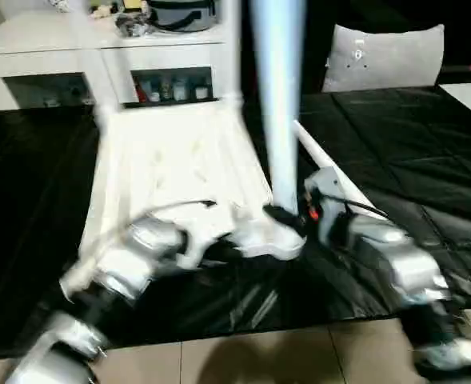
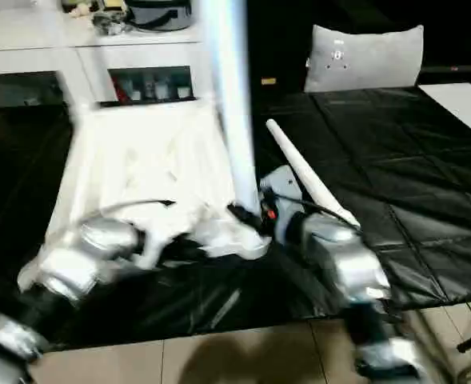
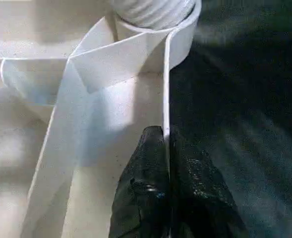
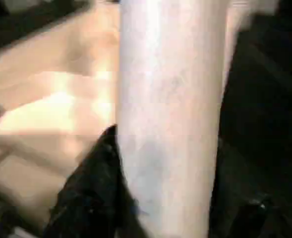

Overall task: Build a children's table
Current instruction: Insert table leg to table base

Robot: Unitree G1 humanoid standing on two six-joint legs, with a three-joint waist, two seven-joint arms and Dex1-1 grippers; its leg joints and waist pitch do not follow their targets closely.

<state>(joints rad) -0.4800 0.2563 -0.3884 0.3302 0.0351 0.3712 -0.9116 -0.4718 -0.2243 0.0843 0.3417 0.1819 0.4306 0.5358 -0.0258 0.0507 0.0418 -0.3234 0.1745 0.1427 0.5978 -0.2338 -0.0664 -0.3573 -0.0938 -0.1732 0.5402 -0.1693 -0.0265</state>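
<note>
Table top: white, upside down, ribbed underside up, lying on the black mat; its near right corner sits close to the mat's near edge.
Corner socket: round, at the near right corner; an upright leg stands in it. The leg's upper end is cut off by the picture's top edge.
Second upright leg: at the far right corner, blurred, top also cut off.
Loose leg: lies on the mat just right of the top, its near end hidden behind the right arm.
Left gripper: fingers pinched together on the thin side wall of the table top, just beside the socket.
Right gripper: one black finger on each side of the upright leg, clamped low on it.
White cabinet: beyond the mat's far edge; shelf contents too blurred to identify.
Grey cushion: beyond the far right of the mat.
</note>
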